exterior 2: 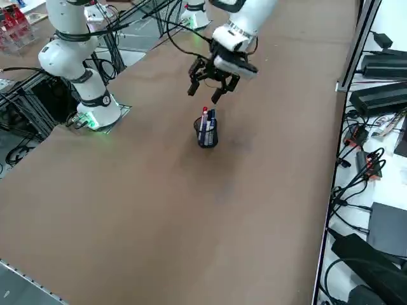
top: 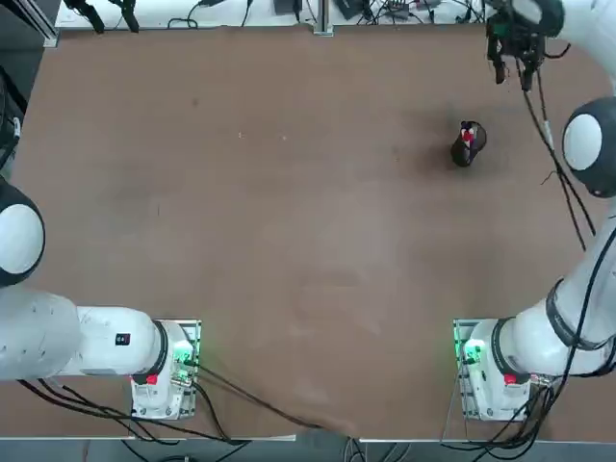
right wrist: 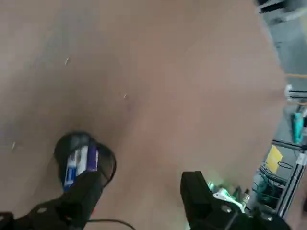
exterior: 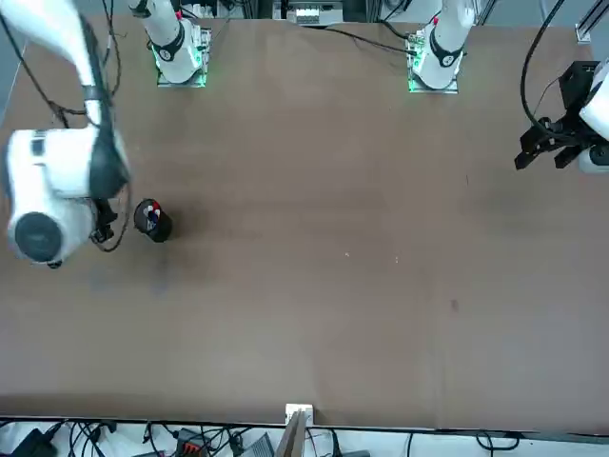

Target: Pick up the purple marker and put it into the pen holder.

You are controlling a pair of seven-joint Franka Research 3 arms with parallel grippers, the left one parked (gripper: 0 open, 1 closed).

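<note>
The pen holder (top: 468, 144) is a small black round cup standing upright in the far right part of the table in the top view, at the left in the front view (exterior: 152, 219) and near the upper middle in the right side view (exterior 2: 206, 135). The purple marker (exterior 2: 212, 119) stands inside it beside a red item (exterior 2: 204, 116). In the wrist view, its purple-blue shaft (right wrist: 91, 158) leans against the cup's rim (right wrist: 62, 143). My right gripper (exterior 2: 205, 92) hovers above and just beyond the cup, apart from it. It is open with nothing between its fingers (right wrist: 141, 186).
The brown table (top: 289, 241) carries nothing else near the cup. Cables and black equipment (exterior 2: 381, 95) lie along the far edge. The right arm's base (top: 486, 371) with its green light sits at the near edge.
</note>
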